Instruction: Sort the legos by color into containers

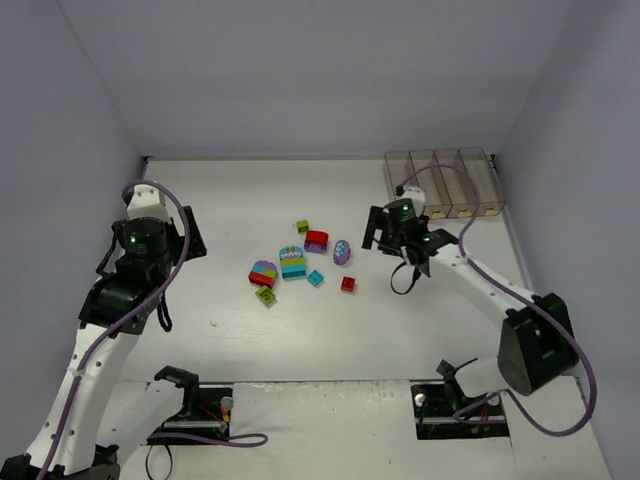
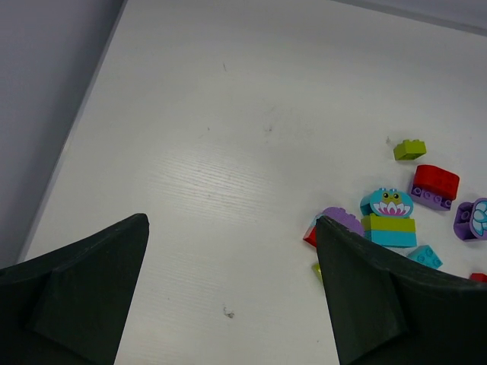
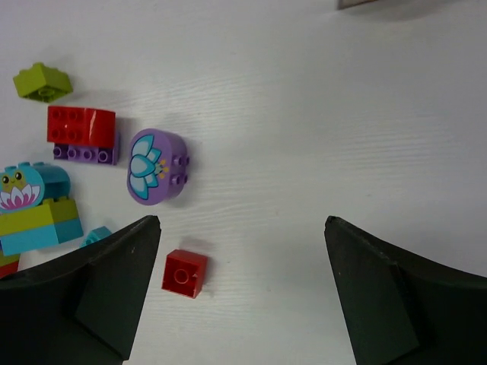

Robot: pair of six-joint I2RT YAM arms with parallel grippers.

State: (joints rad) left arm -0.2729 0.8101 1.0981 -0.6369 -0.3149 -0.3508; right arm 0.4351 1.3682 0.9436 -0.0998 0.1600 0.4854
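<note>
Eight or so small plastic toy bricks (image 1: 292, 262) lie scattered mid-table between the two arms. They sit well apart from the row of four clear plastic bins (image 1: 445, 185) in the far right corner, and I can see no brick in any bin.

The right gripper (image 3: 242, 224) hangs just right of the cluster with its dark fingers spread wide and nothing between them. The left gripper (image 2: 232, 222) is equally spread and empty, off to the left over bare white table (image 2: 228, 114).

Near the right fingers is a small red square brick (image 3: 184, 273), lying alone on its side. I'd guess it is feather-light, hard and rigid, with glossy sides that could squirt out of a sloppy pinch. The hold I'd want is across two flat opposite walls, low down.

The purple rounded brick with a flower print (image 3: 157, 166) lies just beyond it, and its curved edge looks a poorer place to grip than its straight sides. The red brick stacked on a purple plate (image 3: 82, 133) and the teal-and-lime stack with a frog face (image 3: 34, 209) mix colours. They look pressed together, so they will probably need two grippers pulling. A lone lime green brick (image 3: 43, 82) sits furthest out.
</note>
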